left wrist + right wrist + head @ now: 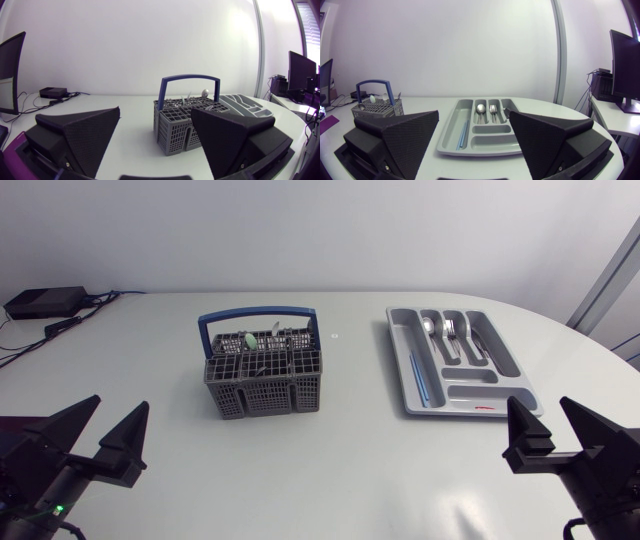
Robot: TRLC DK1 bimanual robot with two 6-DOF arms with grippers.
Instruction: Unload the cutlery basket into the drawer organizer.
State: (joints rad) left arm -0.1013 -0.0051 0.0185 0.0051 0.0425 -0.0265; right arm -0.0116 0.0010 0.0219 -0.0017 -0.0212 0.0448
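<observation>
Ahead of the left gripper (119, 404), the basket (263, 385) is showing a matt grey plastic lattice, and its handle (258, 313) is gleaming as smooth blue plastic. Ahead of the right gripper (540, 404), the organizer (465, 392) is looking like smooth pale grey plastic. The spoon (429, 326) and fork (449, 330) in it are shining as polished metal. Both grippers are showing matt black, with finely grained pads (95, 135). The table (350, 470) is looking smooth, white and matt.

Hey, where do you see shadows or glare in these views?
Head view: soft, even light, faint shadow at the cutlery basket base. Left wrist view: a rounded utensil end in that basket glints. Right wrist view: a spoon in the drawer organizer glints.
</observation>
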